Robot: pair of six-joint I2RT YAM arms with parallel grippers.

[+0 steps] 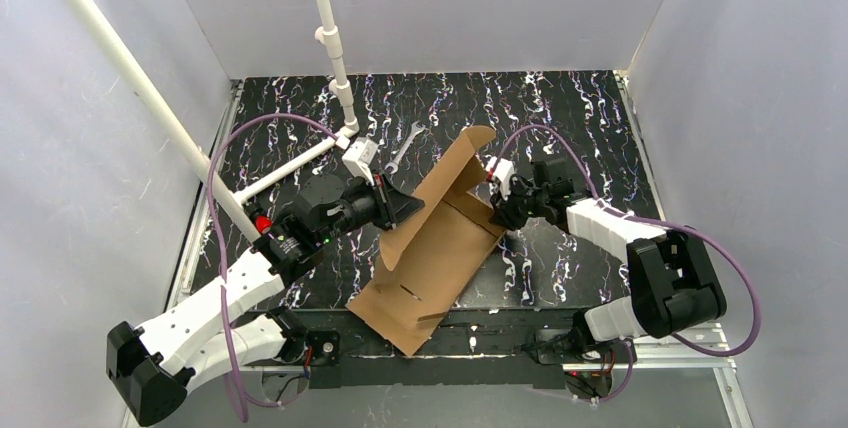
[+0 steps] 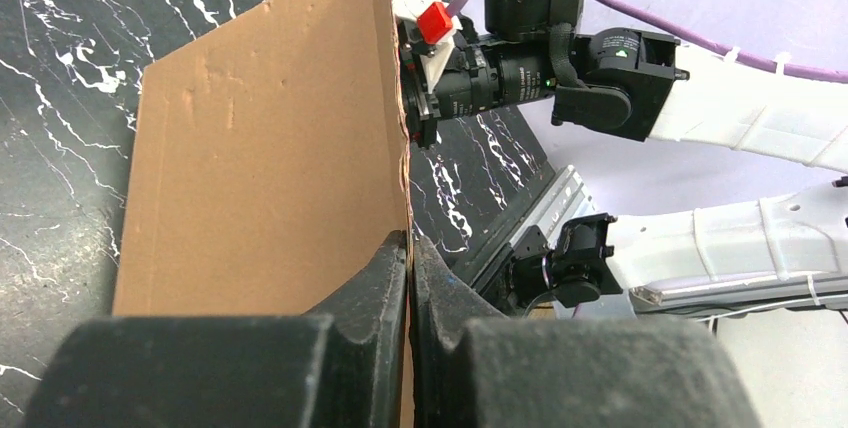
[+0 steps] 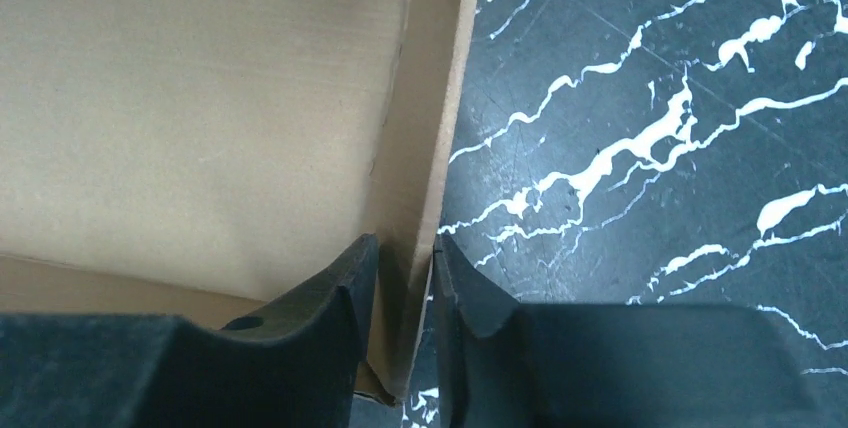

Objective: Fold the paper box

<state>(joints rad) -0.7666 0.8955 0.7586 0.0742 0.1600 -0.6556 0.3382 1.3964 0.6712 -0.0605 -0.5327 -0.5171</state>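
The plain brown corrugated cardboard paper box (image 1: 440, 253) lies half folded and diagonal on the black counter with white veins (image 1: 580, 118). One corner reaches over the near edge close to its middle, and the other end points toward the far edge. On its left side the left claw (image 1: 405, 206) is fully closed, the black fingers (image 2: 385, 268) pinching the thin edge of a raised panel. On the opposite side the right claw (image 1: 500, 210) is partly apart, with a single thin wall of the paper box between its two closing pads (image 3: 350, 278). Farther, toward the far edge, a small metal wrench (image 1: 403, 146) lies apart from the box.
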